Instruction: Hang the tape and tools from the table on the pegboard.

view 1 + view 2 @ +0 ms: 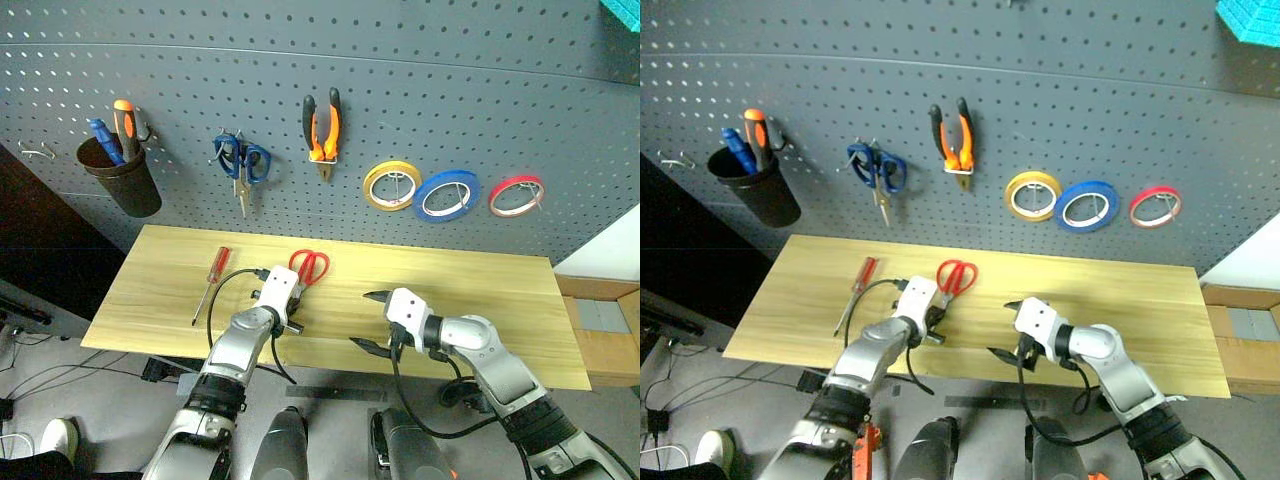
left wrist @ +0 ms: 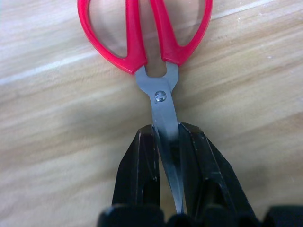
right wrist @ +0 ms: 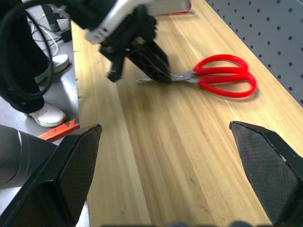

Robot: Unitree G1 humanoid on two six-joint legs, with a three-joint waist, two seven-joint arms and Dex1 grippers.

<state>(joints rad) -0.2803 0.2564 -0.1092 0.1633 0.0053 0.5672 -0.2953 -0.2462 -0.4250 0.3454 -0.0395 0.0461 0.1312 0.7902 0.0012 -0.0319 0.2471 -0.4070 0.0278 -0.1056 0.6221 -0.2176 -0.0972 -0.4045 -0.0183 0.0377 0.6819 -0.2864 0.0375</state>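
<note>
Scissors (image 2: 151,52), the red-handled pair, lie flat on the counter (image 1: 480,290) with their handles toward the pegboard (image 1: 420,90), and the left pincer (image 2: 168,156) has its two black fingers (image 2: 142,170) pressed together on the steel blades just below the pivot screw. Over on the other side, the right pincer (image 1: 372,320) hangs above the wood with its fingers spread wide apart, nothing between them, pointing across toward the scissors and well apart from them. Left of the scissors, the slim red-handled screwdriver (image 1: 210,283) rests on the counter on a slant, untouched. Up on the board, the orange-and-black pliers (image 1: 322,128) already hang from a hook, jaws down. To their right sits a row of three tape rings: yellow tape ring (image 1: 391,185), then the blue tape (image 1: 446,195) just beside it, then the red tape ring (image 1: 516,195), each on its own hook. Left of the pliers, blue-handled scissors (image 1: 241,165) dangle blades down, and further left a dark cup (image 1: 122,178) holds a blue and an orange-handled screwdriver (image 1: 124,125).
</note>
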